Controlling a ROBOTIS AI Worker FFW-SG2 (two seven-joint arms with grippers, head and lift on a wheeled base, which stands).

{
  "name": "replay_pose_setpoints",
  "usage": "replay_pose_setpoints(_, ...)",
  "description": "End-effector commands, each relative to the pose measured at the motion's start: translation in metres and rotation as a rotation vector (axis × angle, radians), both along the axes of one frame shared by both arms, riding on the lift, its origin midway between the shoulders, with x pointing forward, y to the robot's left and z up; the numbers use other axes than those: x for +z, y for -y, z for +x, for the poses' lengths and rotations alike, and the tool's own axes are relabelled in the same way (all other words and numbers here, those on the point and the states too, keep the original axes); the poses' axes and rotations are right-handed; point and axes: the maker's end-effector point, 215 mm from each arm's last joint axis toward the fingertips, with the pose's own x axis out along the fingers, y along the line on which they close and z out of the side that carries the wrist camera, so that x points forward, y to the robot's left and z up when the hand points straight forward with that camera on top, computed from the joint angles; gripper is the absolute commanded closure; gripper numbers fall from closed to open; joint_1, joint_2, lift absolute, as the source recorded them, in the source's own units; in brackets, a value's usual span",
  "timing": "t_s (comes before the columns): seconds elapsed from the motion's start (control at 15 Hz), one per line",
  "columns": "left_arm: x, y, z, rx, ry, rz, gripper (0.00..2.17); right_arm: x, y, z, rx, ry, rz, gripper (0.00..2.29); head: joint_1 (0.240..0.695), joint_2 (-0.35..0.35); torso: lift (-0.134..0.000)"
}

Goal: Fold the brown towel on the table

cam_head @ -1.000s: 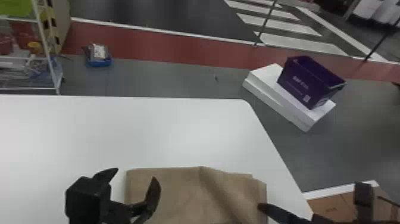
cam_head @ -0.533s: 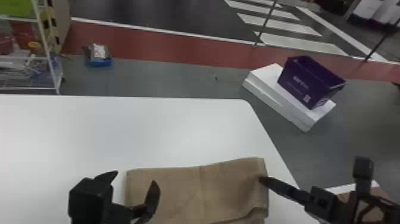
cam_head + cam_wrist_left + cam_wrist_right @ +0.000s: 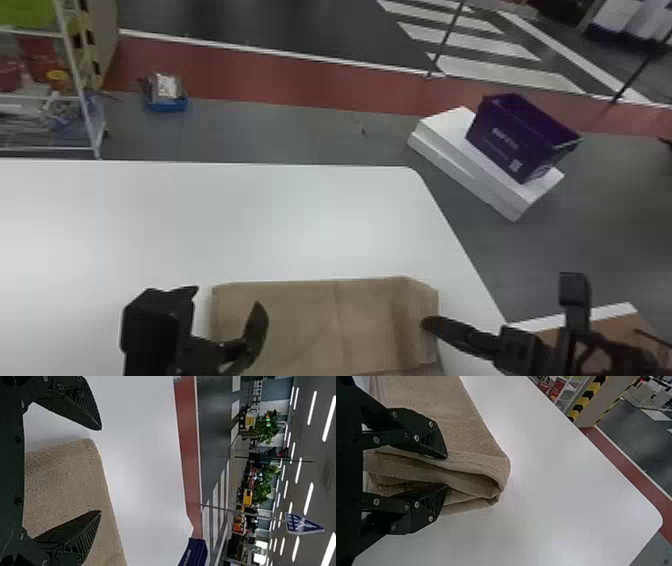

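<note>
Towel (image 3: 310,310) lay on the white desk (image 3: 250,215), close to the robot and not far from the desk's right edge, looking part folded with a faint crease across its middle. Left end effector (image 3: 99,470) had its fingers well apart by the towel's left end, one over the cloth and the other past its border, over bare desk. Right end effector (image 3: 446,472) also had its fingers apart, with loose layers of the right end between them, so no firm pinch there.

Main worry was that right side, tbh. The layers looped and gaped at the folded end (image 3: 504,465) instead of lying flat. If the right one backed out crooked, a finger could probably snag a layer and drag the fold open. If it closed right there, it might catch only some of the plies, and lifting would leave the rest behind and skew the whole thing. Left side had its own risk: closing too high or too far out would likely just graze the cloth, and with nothing pinning that end, a tug from the right could slide the towel toward the desk's edge.
</note>
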Motion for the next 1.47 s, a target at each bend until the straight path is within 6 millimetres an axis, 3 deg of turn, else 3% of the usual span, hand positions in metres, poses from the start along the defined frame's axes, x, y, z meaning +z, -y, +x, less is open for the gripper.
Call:
replay_pose_setpoints(0.0, -0.002, -0.004, 0.000, 0.005, -0.006, 0.007, 0.16, -0.004, 0.010, -0.004, -0.018, -0.021, -0.048, 0.02, 0.695, -0.350, -0.124)
replay_pose_setpoints(0.47, -0.006, -0.008, 0.001, 0.016, -0.020, 0.012, 0.15, 0.024, 0.038, 0.002, -0.041, 0.027, -0.175, 0.07, 0.695, -0.350, -0.124)
replay_pose_setpoints(0.67, -0.008, -0.015, 0.001, 0.027, -0.025, 0.021, 0.15, 0.036, 0.031, 0.000, -0.037, 0.058, -0.175, 0.07, 0.695, -0.350, -0.124)
replay_pose_setpoints(0.93, -0.005, -0.026, -0.003, 0.048, -0.026, 0.001, 0.15, 0.017, 0.019, -0.012, -0.035, 0.022, -0.121, 0.09, 0.695, -0.350, -0.124)
replay_pose_setpoints(1.13, 0.018, -0.027, -0.007, 0.046, 0.021, -0.084, 0.16, -0.012, -0.021, -0.050, 0.041, -0.039, 0.011, 0.15, 0.695, -0.350, -0.124)
replay_pose_setpoints(1.27, 0.029, -0.028, -0.010, 0.048, 0.064, -0.108, 0.16, -0.021, -0.038, -0.061, 0.058, -0.048, 0.091, 0.40, 0.695, -0.350, -0.124)
replay_pose_setpoints(1.4, 0.037, -0.036, -0.009, 0.064, 0.088, -0.130, 0.16, -0.011, -0.050, -0.061, 0.081, -0.005, 0.146, 1.04, 0.695, -0.350, -0.124)
